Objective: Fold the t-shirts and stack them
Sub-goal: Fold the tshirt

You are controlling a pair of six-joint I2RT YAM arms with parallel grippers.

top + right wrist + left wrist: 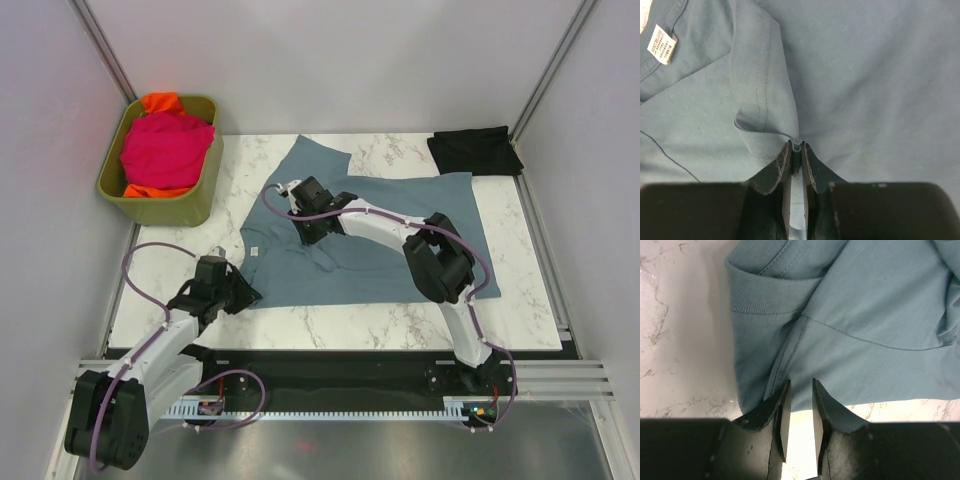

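The marbled surface [330, 325] carries the slate blue-grey t-shirt [350, 280] spread across its middle. The shirt's long axis runs left to right, collar end toward the left and hem toward the right edge. The olive-green bin [165, 210] sits off the far left corner holding the magenta-pink t-shirt [165, 150] on top of the orange t-shirt [160, 101]. The black t-shirt [475, 150] lies folded at the far right corner, just clear of the spread shirt. The right arm reaches diagonally over the cloth, and the right fingers [305, 222] sit near the collar end, clenched on a raised pinch of a stitched fold [782, 167]. The white label [663, 44] lies off to their left. The left fingers [235, 292] are at the shirt's near-left corner, much closer to that corner than the right arm is. In the wrist view they stand slightly parted [784, 412] with bare surface showing in the gap. They grasp nothing, and the cloth edge lies straight ahead, touching or just beyond the tips. A short advance would probably put that edge between them. Bare surface runs along the near side and to the left below the bin. The right and far sides offer little room, so a fold toward the right seems to have to land on the shirt itself.
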